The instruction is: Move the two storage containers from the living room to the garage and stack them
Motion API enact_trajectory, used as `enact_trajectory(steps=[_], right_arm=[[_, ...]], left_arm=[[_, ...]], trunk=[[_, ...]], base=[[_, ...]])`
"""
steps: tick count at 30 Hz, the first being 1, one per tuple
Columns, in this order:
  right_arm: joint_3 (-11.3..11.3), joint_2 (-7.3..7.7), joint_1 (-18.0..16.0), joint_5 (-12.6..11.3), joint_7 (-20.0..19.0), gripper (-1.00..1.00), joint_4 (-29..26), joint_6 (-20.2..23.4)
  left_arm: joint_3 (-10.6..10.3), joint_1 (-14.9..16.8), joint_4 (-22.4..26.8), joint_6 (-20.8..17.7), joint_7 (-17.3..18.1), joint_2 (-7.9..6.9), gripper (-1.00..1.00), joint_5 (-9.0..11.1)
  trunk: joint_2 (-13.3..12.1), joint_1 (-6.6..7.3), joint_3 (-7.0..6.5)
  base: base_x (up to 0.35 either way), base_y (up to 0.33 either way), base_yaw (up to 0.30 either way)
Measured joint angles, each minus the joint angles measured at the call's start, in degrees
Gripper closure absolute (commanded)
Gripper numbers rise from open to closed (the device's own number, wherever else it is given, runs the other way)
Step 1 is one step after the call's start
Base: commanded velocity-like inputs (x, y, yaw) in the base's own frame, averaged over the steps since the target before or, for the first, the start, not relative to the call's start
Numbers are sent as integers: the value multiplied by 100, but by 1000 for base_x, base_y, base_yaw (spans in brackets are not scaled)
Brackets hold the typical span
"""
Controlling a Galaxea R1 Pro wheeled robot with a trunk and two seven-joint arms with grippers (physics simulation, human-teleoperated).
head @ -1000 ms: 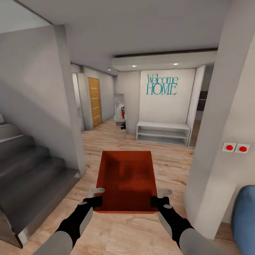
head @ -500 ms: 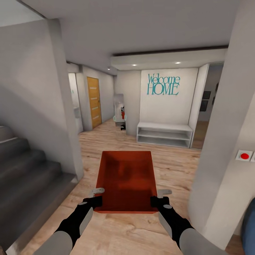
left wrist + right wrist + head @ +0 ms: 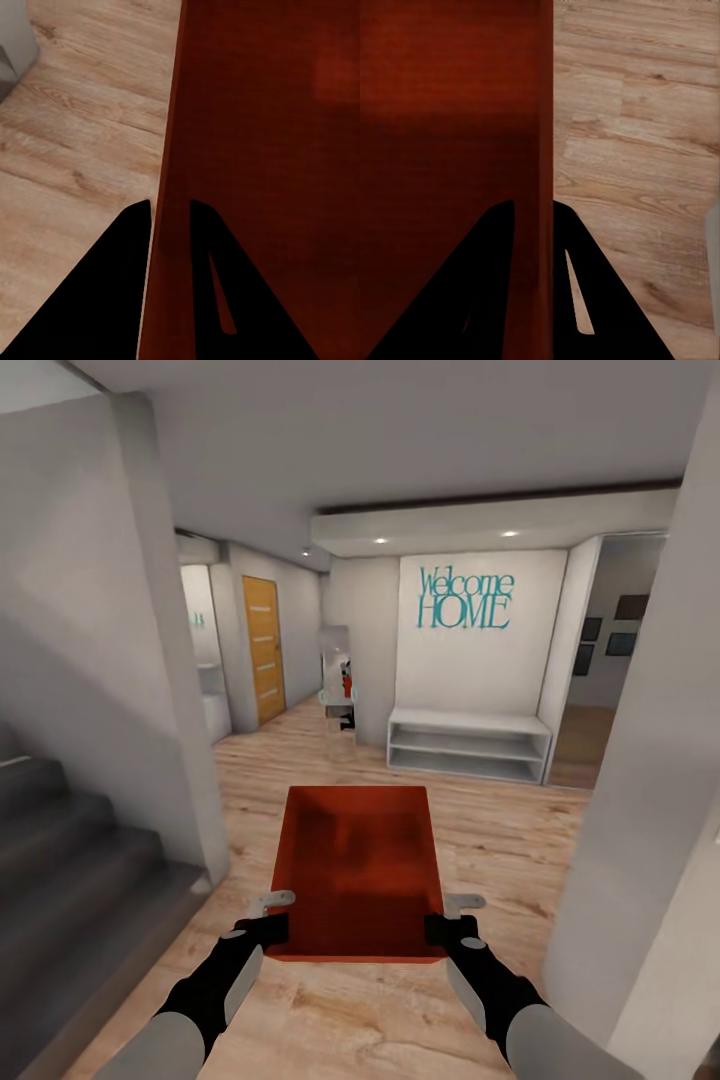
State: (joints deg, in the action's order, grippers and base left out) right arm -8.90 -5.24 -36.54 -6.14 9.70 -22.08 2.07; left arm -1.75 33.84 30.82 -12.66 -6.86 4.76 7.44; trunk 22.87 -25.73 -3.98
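One orange-red storage container (image 3: 358, 870) hangs level in front of me over light wood plank flooring. My left gripper (image 3: 272, 920) is shut on its left wall near the closest corner, and my right gripper (image 3: 450, 920) is shut on its right wall. The left wrist view has the container wall (image 3: 169, 150) standing between the dark fingers of the left gripper (image 3: 171, 214). In the right wrist view the same kind of wall (image 3: 544, 112) runs between the fingers of the right gripper (image 3: 534, 210). The garage is out of view.
Grey stairs (image 3: 70, 860) and a grey wall corner (image 3: 170, 690) flank me on the left, and a white pillar (image 3: 640, 810) stands close on the right. Ahead are a white shelf bench (image 3: 467, 745) under a "Welcome HOME" sign (image 3: 465, 598) and an orange-wood door (image 3: 262, 650) down the hall.
The whole view has moved forward into the hallway: the red wall switches and blue sofa slid out at the right. Both grippers keep the same hold on the container.
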Motion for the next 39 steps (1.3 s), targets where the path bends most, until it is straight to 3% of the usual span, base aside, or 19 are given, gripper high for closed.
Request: enact_trajectory(steps=[39], right_arm=[[14,-6,0,18,1,100,-1,0]], left_arm=[[-7,0,1,0,2,-5,100,7]], trunk=[[0,0,0]], base=[[322,0,0]])
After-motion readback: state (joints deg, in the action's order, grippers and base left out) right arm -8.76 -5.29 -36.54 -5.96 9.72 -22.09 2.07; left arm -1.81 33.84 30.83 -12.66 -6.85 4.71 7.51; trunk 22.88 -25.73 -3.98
